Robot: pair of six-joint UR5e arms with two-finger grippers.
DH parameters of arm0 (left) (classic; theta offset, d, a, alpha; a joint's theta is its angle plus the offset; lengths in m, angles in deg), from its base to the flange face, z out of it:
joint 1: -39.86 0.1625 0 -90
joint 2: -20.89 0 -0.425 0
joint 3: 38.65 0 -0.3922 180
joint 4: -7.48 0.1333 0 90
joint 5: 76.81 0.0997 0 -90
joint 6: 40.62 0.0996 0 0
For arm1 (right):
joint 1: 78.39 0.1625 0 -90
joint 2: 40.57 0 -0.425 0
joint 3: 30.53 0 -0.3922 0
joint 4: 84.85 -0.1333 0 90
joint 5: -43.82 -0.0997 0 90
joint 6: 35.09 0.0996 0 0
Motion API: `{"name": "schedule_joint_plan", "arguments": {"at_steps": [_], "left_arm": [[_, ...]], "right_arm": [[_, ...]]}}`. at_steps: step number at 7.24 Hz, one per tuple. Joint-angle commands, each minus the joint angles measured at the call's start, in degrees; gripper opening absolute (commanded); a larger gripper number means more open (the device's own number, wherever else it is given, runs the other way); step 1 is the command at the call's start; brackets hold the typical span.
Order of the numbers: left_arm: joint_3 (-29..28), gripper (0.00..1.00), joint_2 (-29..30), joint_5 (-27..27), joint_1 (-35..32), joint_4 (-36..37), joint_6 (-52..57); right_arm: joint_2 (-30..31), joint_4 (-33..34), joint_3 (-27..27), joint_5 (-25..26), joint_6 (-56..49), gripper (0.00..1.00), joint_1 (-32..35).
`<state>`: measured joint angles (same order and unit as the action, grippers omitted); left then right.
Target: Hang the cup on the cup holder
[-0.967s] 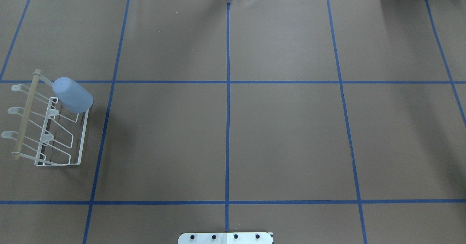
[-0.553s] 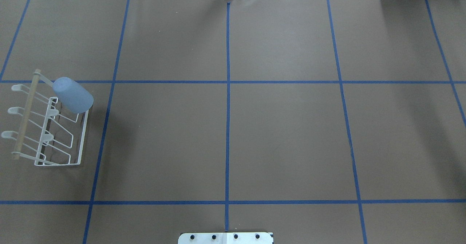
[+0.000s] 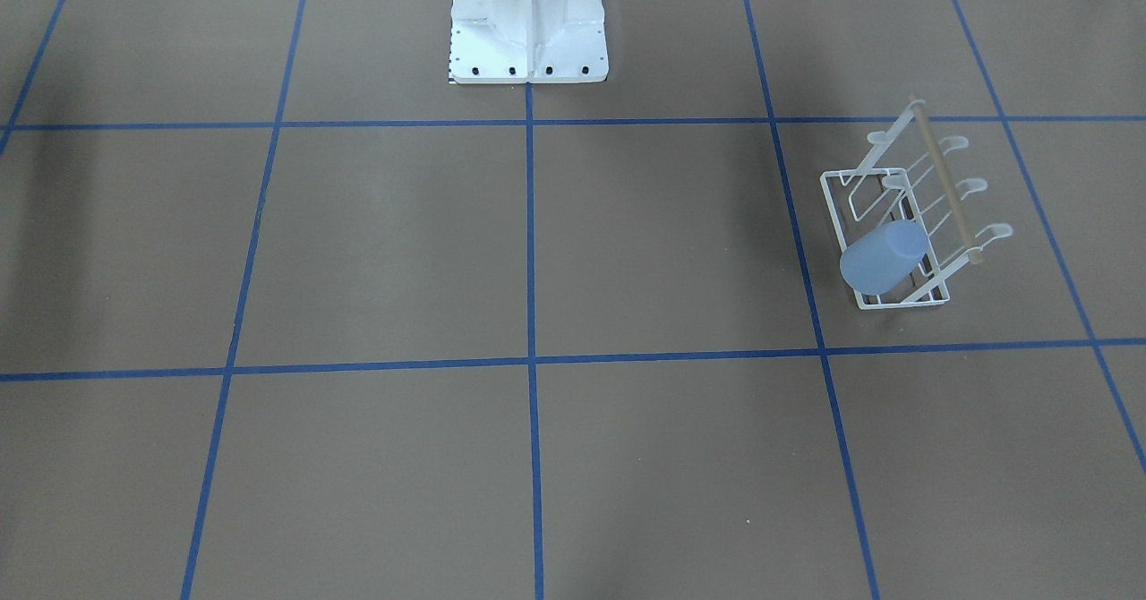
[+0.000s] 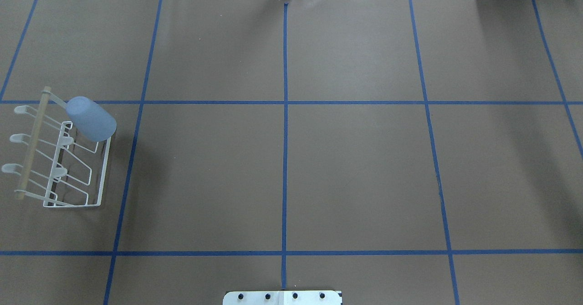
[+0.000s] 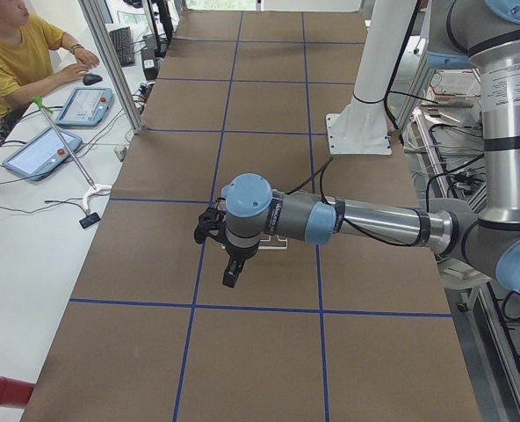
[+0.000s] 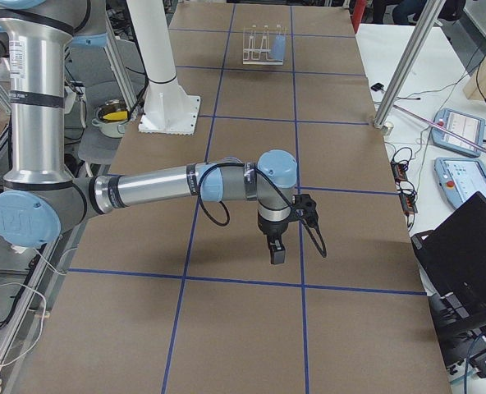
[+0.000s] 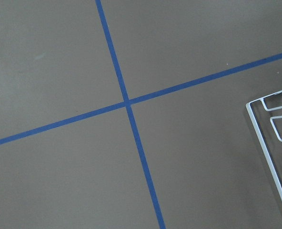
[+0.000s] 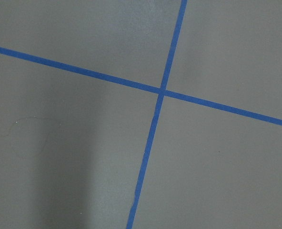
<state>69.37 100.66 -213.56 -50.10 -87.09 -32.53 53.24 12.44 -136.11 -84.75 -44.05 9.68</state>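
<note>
The pale blue cup [image 4: 91,119] sits upside down and tilted on a far-end prong of the white wire cup holder [image 4: 31,148], at the table's left side. In the front-facing view the cup [image 3: 882,258] rests over the holder [image 3: 946,184]. No gripper touches it. The left gripper [image 5: 232,268] shows only in the exterior left view, hanging above the table; I cannot tell if it is open or shut. The right gripper [image 6: 276,246] shows only in the exterior right view, far from the holder [image 6: 259,45]; I cannot tell its state. The left wrist view catches the holder's base frame [image 7: 265,148].
The white robot base [image 3: 528,27] stands at the table's middle edge. Blue tape lines [image 4: 284,159] divide the brown table top. An operator [image 5: 18,53] sits at a side table with tablets. A laptop [image 6: 465,254] stands beyond the right end.
</note>
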Motion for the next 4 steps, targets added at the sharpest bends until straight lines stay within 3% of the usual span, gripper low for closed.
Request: {"name": "schedule_joint_plan", "arguments": {"at_steps": [1, 4], "left_arm": [[0.1, 0.98, 0.0, -0.1, 0.1, -0.1, -0.4], [0.0, 0.98, -0.2, 0.0, -0.1, 0.0, -0.4]], "right_arm": [[0.0, 0.0, -0.1, 0.0, 0.3, 1.00, 0.0], [-0.3, -0.1, -0.7, -1.4, 3.4, 1.00, 0.0]]}}
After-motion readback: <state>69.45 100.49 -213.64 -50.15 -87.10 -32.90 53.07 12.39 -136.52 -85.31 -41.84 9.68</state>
